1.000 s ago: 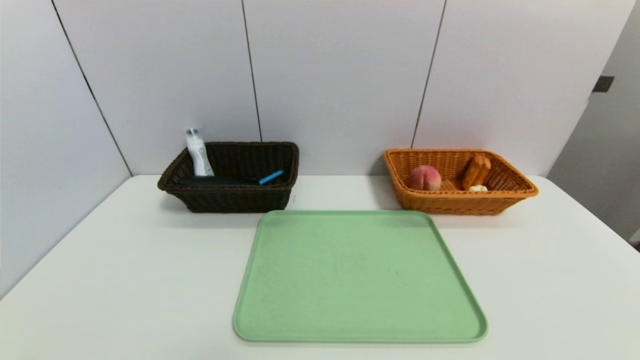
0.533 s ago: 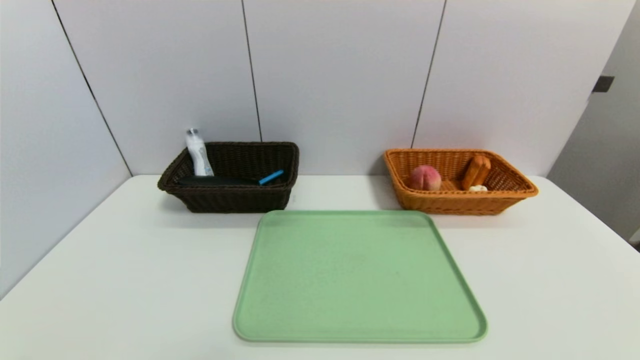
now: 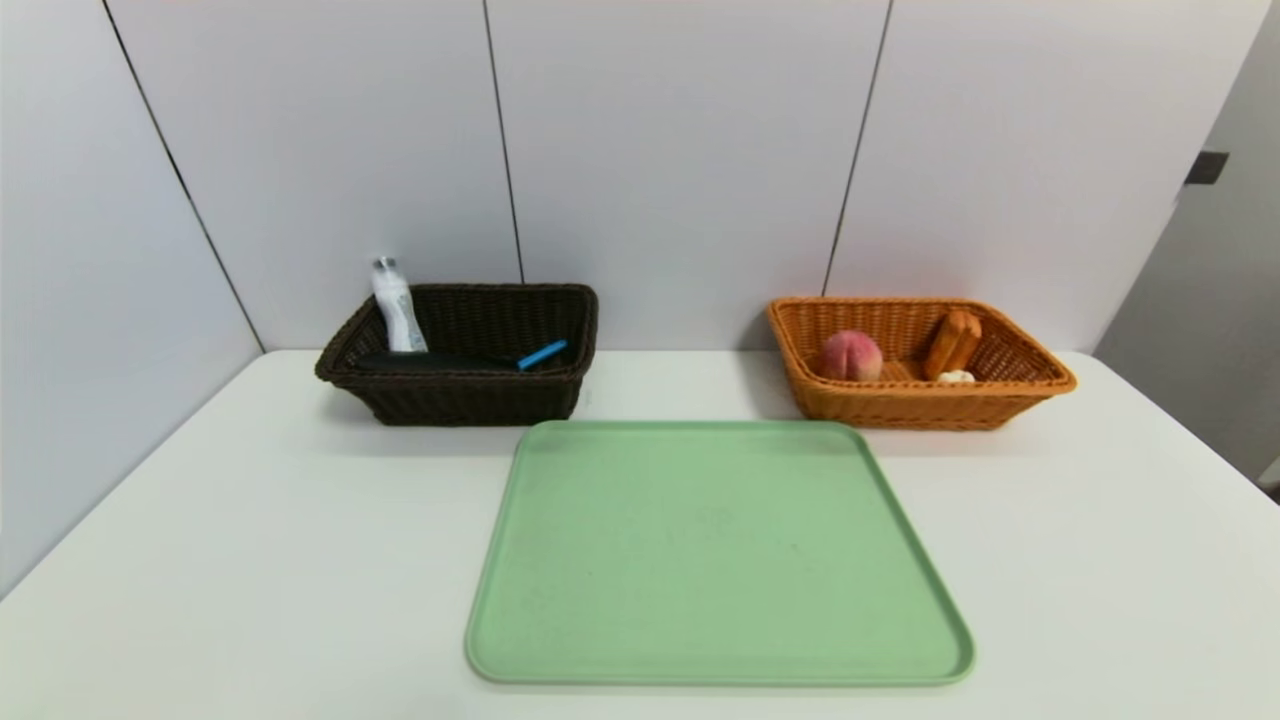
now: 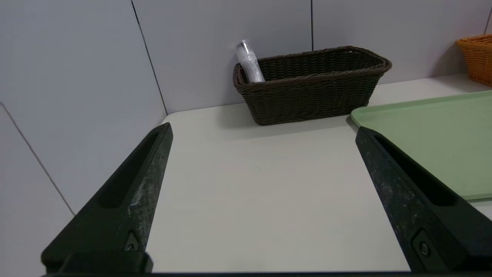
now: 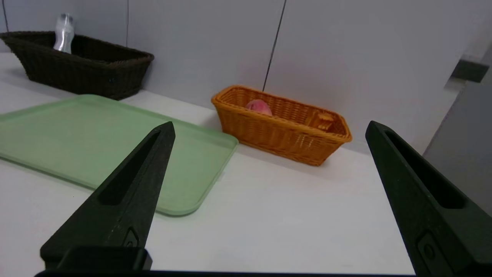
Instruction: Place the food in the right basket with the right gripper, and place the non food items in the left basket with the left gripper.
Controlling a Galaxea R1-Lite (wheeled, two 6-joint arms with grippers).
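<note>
The dark brown left basket (image 3: pixel 470 395) holds a white bottle (image 3: pixel 397 307), a black flat item (image 3: pixel 430 362) and a blue pen-like item (image 3: pixel 543 354). In the orange right basket (image 3: pixel 905 405) lie a pink peach (image 3: pixel 851 356), a brown bread piece (image 3: pixel 952 343) and a small white item (image 3: pixel 956 377). Neither arm shows in the head view. My left gripper (image 4: pixel 263 129) hangs open over bare table, short of the dark basket (image 4: pixel 311 90). My right gripper (image 5: pixel 269 127) is open too, above the table before the orange basket (image 5: pixel 282 129), nothing between its fingers.
A green tray (image 3: pixel 715 550) lies bare in the middle of the white table (image 3: pixel 250 560), in front of both baskets. Grey wall panels close off the back and left side. The table's right edge runs near the orange basket.
</note>
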